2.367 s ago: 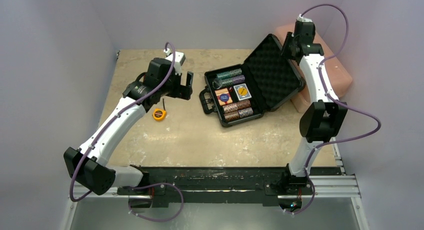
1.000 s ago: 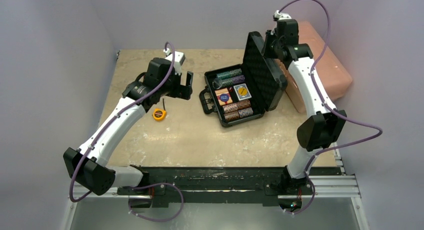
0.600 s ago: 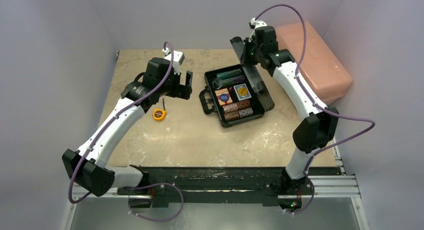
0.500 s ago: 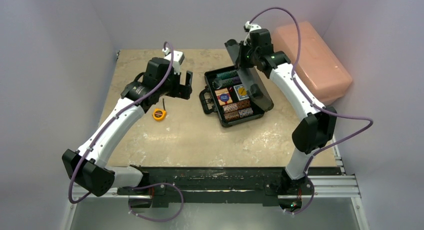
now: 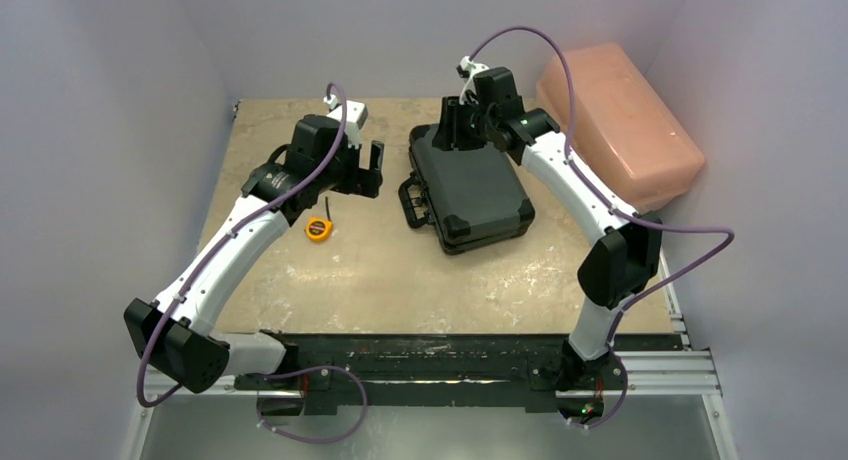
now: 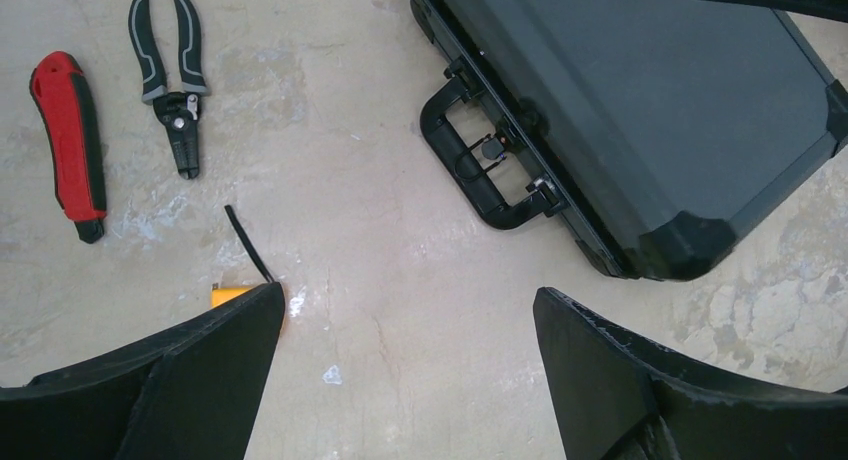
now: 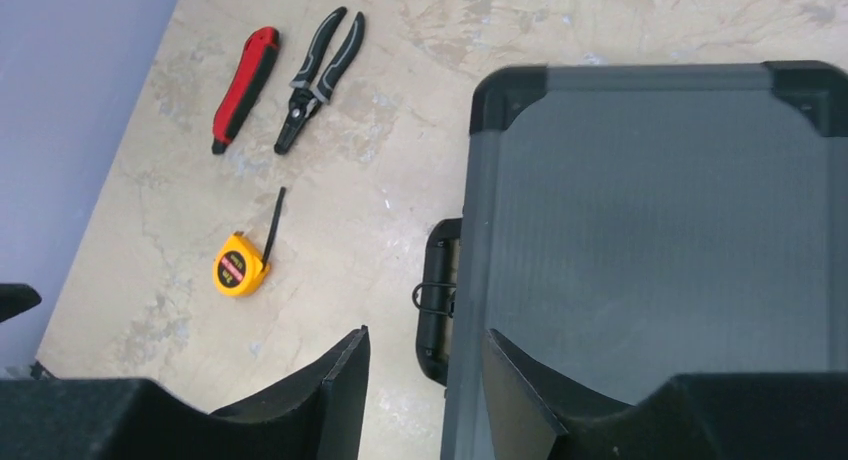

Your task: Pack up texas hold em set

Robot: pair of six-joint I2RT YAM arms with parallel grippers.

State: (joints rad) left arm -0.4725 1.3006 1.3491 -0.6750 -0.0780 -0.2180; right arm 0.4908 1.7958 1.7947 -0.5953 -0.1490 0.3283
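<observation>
Two arms are flanking the shut black briefcase [image 5: 470,185], lying flat on the counter [image 5: 350,280] with its long axis running far-left to near-right. Its handle [image 6: 480,170] is facing our left jaws, which we are holding spread wide and empty beside that edge. Our right jaws are hovering part-spread over the far end of the lid [image 7: 660,230], pinching nothing. We are judging the left arm [image 5: 240,240] nearer for latching.

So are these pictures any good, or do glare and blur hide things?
Top external view: soft, even light, only faint shadows beside the black briefcase. Left wrist view: pliers and tabletop in sharp focus, but the left end effector reads as near-featureless black. Right wrist view: a dull sheen across the briefcase lid, no hard glare; the tape measure is crisp.
</observation>
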